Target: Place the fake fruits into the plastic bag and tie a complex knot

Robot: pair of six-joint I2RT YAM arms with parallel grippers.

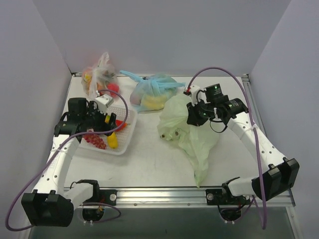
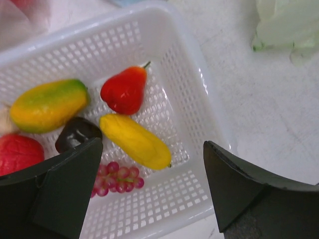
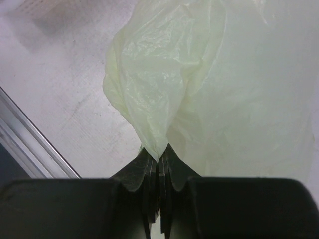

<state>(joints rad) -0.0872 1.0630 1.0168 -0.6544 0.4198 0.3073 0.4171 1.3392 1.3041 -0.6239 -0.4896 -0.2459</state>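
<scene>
While the left gripper (image 2: 150, 149) hung with its jaws spread wide and empty over the white basket (image 2: 192, 79), we saw the fake fruits (image 1: 113, 141) lying inside it: a green-yellow piece (image 2: 47, 105), a red piece (image 2: 123, 91), a yellow elongated piece (image 2: 135, 141) and a grape bunch (image 2: 117, 177). To the right, the pale green plastic bag (image 1: 192, 134) hung crumpled from the right gripper, its small dark marks (image 1: 175, 134) too small for us to read. The right gripper (image 3: 159, 155) was clamped tight on a pinch of its film.
</scene>
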